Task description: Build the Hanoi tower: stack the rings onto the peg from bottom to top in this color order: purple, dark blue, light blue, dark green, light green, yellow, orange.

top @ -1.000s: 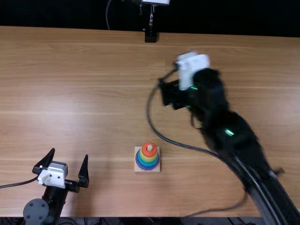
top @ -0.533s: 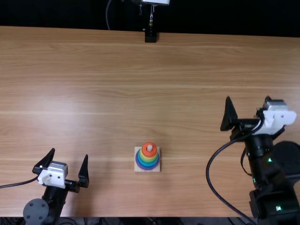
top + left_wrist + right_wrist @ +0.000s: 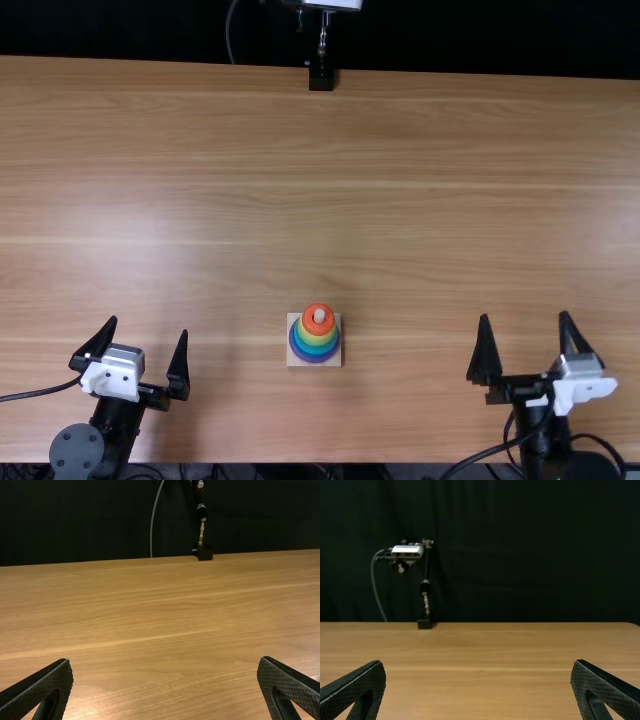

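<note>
Top view: a small ring tower sits on a wide light brown wooden surface (image 3: 220, 230), at its near side, between two black robot arms. A square pale base (image 3: 292, 362) carries it. The orange ring (image 3: 309, 320) is uppermost, with the tip of the peg (image 3: 319, 315) poking through its hole. Below it the bands widen downward: the yellow ring (image 3: 318, 341), then greens and blues, with the purple ring (image 3: 318, 360) at the bottom. From here I cannot tell every neighbouring shade apart, but what shows agrees with the order asked for.

The left gripper (image 3: 148, 326) is to one side of the tower, fingers spread wide, holding nothing. The right gripper (image 3: 525, 315) is on the other side, also wide open and empty. Both are well apart from the rings. Beyond, a black stand (image 3: 321, 78) rises at the far edge.

I judge the stacking to be finished, with the last step, orange on top, done. The next move seems to call for no more handling: both arms can rest clear of the toy. If either did reach in again, a careless brush might nudge the base or lift the loose top ring.
</note>
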